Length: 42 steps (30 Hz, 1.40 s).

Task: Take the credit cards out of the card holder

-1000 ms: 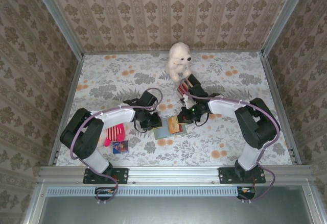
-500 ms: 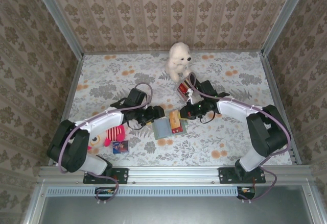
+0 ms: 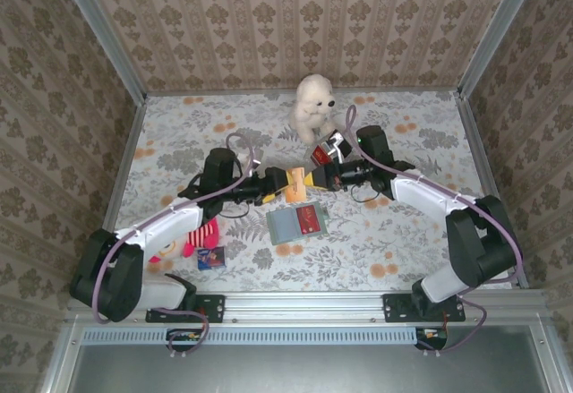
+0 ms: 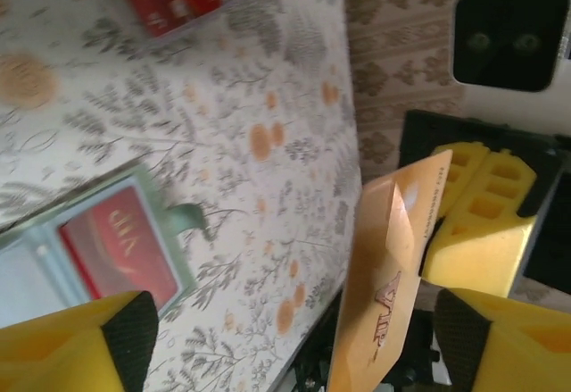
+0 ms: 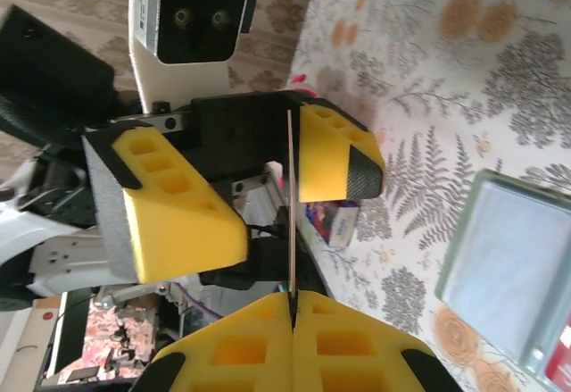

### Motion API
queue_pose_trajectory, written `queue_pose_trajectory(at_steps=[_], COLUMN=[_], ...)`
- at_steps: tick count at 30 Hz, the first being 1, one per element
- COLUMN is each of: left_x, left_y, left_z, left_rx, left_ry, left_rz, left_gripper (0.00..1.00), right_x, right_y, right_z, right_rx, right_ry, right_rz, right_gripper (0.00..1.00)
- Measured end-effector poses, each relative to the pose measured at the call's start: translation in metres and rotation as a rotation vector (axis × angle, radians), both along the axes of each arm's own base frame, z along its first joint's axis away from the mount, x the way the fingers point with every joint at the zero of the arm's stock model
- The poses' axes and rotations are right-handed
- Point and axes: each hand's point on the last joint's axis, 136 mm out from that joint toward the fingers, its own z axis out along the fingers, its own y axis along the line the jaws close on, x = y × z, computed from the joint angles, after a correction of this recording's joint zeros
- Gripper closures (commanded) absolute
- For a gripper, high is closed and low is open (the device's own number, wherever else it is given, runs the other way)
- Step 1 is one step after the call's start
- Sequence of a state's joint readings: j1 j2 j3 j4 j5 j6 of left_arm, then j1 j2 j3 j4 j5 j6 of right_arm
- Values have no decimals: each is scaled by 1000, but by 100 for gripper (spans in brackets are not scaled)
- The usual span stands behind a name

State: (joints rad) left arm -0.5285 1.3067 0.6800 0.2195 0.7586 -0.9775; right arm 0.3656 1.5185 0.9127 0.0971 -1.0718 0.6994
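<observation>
**Floral table: card hanging between two grippers**

Above the floral table [image 3: 403, 241], your right gripper [image 3: 315, 179] pinches an orange credit card [image 3: 295, 183] on edge. Your left gripper [image 3: 271, 184] faces it, spread, with a finger on either side, seemingly not touching. The open card holder [image 3: 285, 225] lies just below them, a red card [image 3: 311, 219] inside.

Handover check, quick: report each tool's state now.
Left tool: open, straddling the orange card.
Right tool: closed on that card.
</observation>
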Motion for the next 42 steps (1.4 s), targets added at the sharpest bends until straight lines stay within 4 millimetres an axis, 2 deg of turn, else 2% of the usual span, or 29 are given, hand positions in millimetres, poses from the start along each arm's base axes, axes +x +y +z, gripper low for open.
queue_pose_trajectory(at_steps=[8, 16, 17, 20, 21, 23, 25, 31, 35, 38, 42], left_x=[2, 1, 1, 2, 3, 3, 5, 15, 21, 25, 29], left_y=[-11, -14, -15, -16, -16, -16, -16, -14, -12, -11, -9], left_z=[37, 61, 63, 68, 68, 69, 70, 69, 68, 68, 69], left_rx=[-135, -214, -221, -239, -243, -247, -247, -246, -246, -246, -249], left_ry=[-78, -126, -130, -137, -136, -134, -132, -109, -93, -81, -76], left_rz=[-43, -63, -64, -63, -63, -57, -43, 21, 62, 91, 116], left_gripper=[58, 92, 94, 100, 100, 100, 100, 100, 100, 100, 100], right_x=[-3, -3, -3, -1, 0, 2, 4, 6, 3, 5, 10], right_y=[-1, 0, 0, -1, -1, -2, -2, 5, 13, 16, 14], right_z=[24, 30, 30, 33, 34, 38, 40, 38, 40, 46, 42], right_rx=[58, 73, 74, 78, 78, 82, 92, 106, 118, 137, 143], right_ry=[-37, -40, -38, -26, -20, -18, -12, 31, 47, 41, 55], right_rz=[19, 19, 18, 1, -11, -35, -61, -115, -126, -138, -179], right_gripper=[100, 99, 94, 67, 61, 53, 50, 51, 56, 65, 81])
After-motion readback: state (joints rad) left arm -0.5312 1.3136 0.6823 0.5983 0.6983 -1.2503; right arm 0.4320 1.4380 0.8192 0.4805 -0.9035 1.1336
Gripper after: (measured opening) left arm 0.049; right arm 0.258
